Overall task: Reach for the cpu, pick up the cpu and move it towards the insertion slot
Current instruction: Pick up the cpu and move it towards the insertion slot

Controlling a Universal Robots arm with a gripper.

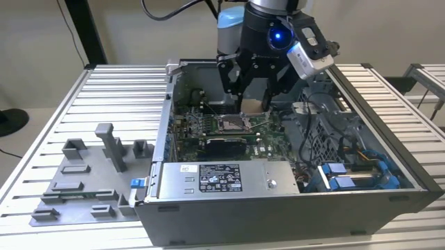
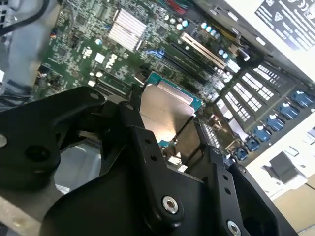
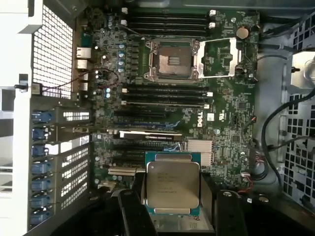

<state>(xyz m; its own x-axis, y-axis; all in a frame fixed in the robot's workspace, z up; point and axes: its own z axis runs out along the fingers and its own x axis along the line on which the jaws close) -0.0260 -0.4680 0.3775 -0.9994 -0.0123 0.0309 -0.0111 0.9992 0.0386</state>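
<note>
Gripping the cpu (image 3: 173, 184) between black fingers (image 3: 133, 216); first wrist view alone shows insertion slot (image 3: 172, 60), well apart

No text can be read but the Dell logo on the motherboard. A black-and-white label (image 1: 219, 178) on the power supply (image 1: 278, 179) has print too small to make out, and the cpu (image 3: 173, 184) carries faint, illegible engraving.

A slatted metal table (image 1: 118, 99) stands before a plain beige wall (image 1: 139, 36); even light.
</note>
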